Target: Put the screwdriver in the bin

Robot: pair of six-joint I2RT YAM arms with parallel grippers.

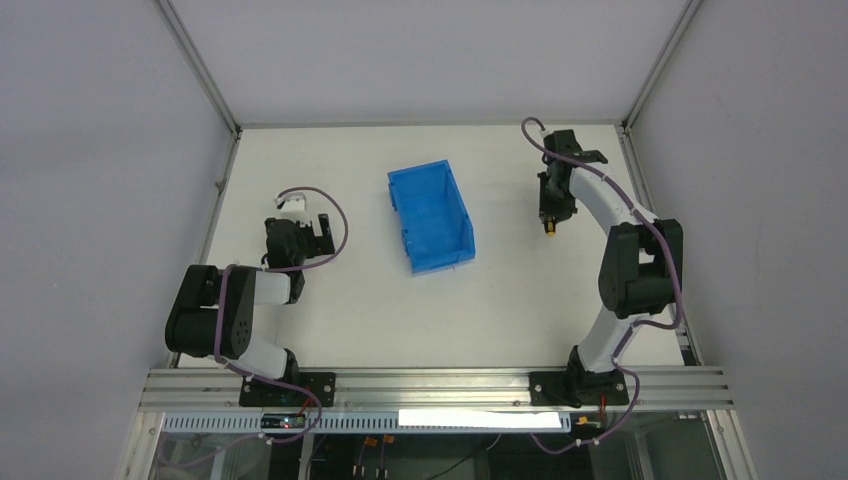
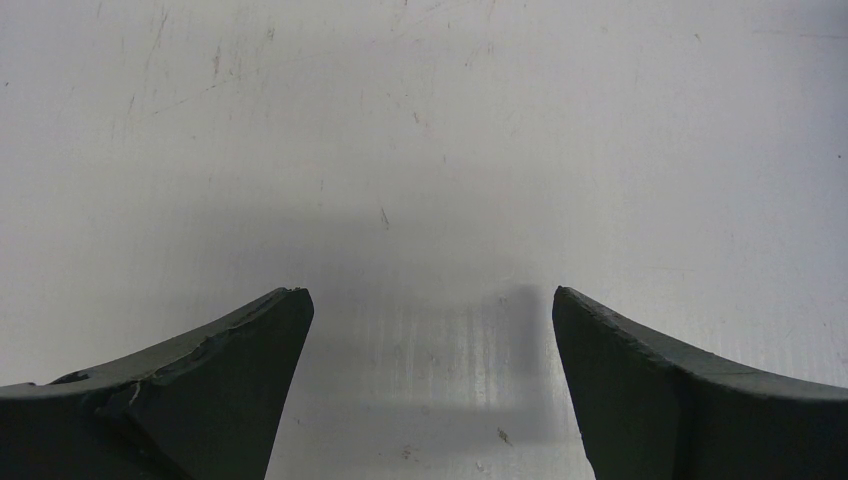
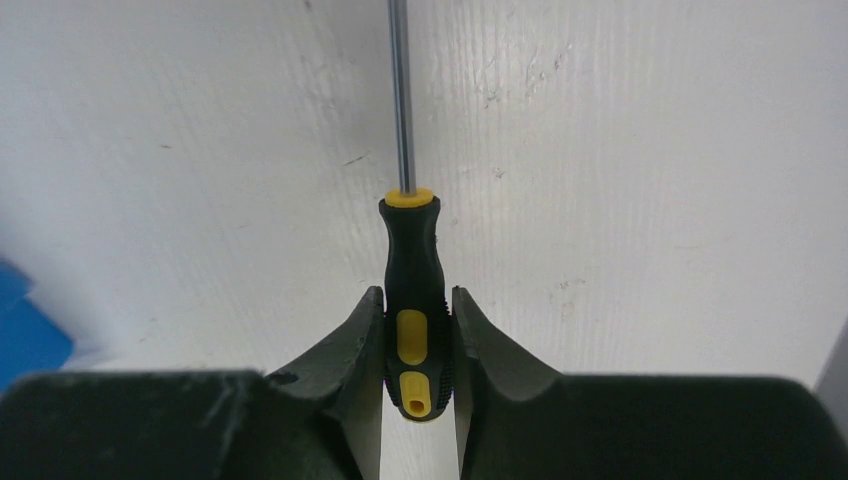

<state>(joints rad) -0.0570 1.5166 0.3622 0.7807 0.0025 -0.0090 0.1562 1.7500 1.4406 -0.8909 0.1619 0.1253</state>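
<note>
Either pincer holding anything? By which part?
Right pincer is shut on the screwdriver, clamping the rear end of its handle; the shaft sticks out ahead. Left pincer is open and holds nothing.

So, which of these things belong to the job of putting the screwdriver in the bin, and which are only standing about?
Belong to the job:
- screwdriver
- right gripper, fingers shut on the screwdriver's handle
- blue bin, to the left of that gripper

Just there:
- left gripper, fingers open, holding nothing
- white table
</note>
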